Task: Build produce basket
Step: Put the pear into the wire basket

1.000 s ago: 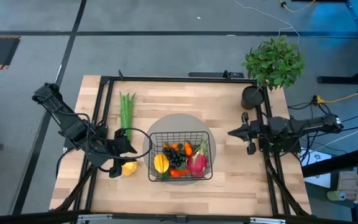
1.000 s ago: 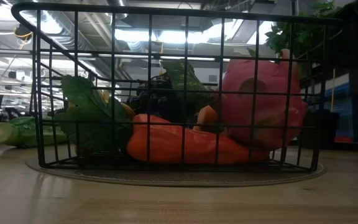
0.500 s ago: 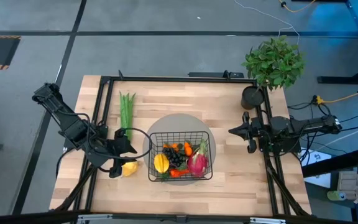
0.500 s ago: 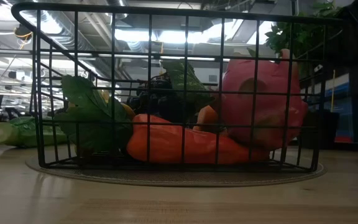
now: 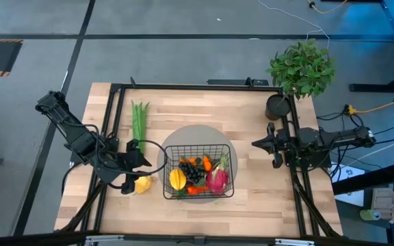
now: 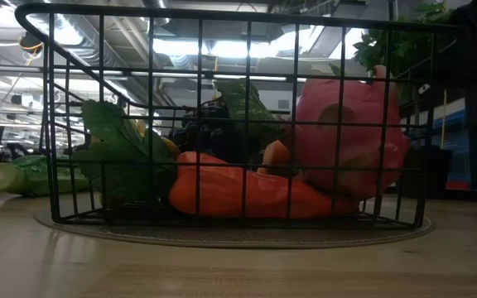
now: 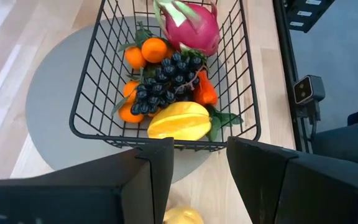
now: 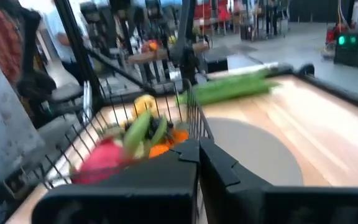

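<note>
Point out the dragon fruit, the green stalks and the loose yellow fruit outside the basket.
dragon fruit (image 5: 217, 180), high view, pink body.
green stalks (image 5: 139, 119), high view, mid-length.
yellow fruit (image 5: 142, 184), high view, its top.

High view evenly lit, crisp, soft short shadows on the counter (image 5: 252, 116). Low view backlit by ceiling lights (image 6: 222, 45): basket (image 6: 222, 16) wires dark, near counter surface soft. Right wrist view heavily smeared, green stalks (image 8: 235, 87) streaked; left wrist view sharp on the starfruit (image 7: 180, 121), its fingers (image 7: 154, 180) blurred.
</note>
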Robot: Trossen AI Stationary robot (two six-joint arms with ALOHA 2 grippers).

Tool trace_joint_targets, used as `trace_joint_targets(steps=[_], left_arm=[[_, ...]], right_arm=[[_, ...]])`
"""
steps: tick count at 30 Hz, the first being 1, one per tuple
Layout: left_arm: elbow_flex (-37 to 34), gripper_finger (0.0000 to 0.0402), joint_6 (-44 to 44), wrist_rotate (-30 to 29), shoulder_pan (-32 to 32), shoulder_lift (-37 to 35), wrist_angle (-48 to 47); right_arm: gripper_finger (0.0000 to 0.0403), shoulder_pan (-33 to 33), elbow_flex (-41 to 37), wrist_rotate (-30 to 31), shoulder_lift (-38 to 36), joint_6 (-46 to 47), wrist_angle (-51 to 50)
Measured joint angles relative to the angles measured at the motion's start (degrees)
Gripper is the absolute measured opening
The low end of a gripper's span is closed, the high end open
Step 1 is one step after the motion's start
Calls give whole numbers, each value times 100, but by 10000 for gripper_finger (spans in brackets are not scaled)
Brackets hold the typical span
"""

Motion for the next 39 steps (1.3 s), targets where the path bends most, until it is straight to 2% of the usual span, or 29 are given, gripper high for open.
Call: trace_joint_targets(steps=[8,11,17,25,39], left_arm=[[0,138,2,0,0,2,2],[0,138,7,-26,1,2,4],[0,138,11,-144,2,4,22],[2,138,13,-144,2,4,13],[0,138,153,-140,2,4,2]], right_arm=[[5,0,-84,0,-602,0,432],[5,12,-408,13,-614,-4,1071],[5,24,-407,13,-620,-2,1223],[5,24,-407,-1,-618,-2,424],[5,24,-407,-249,-590,-2,244]])
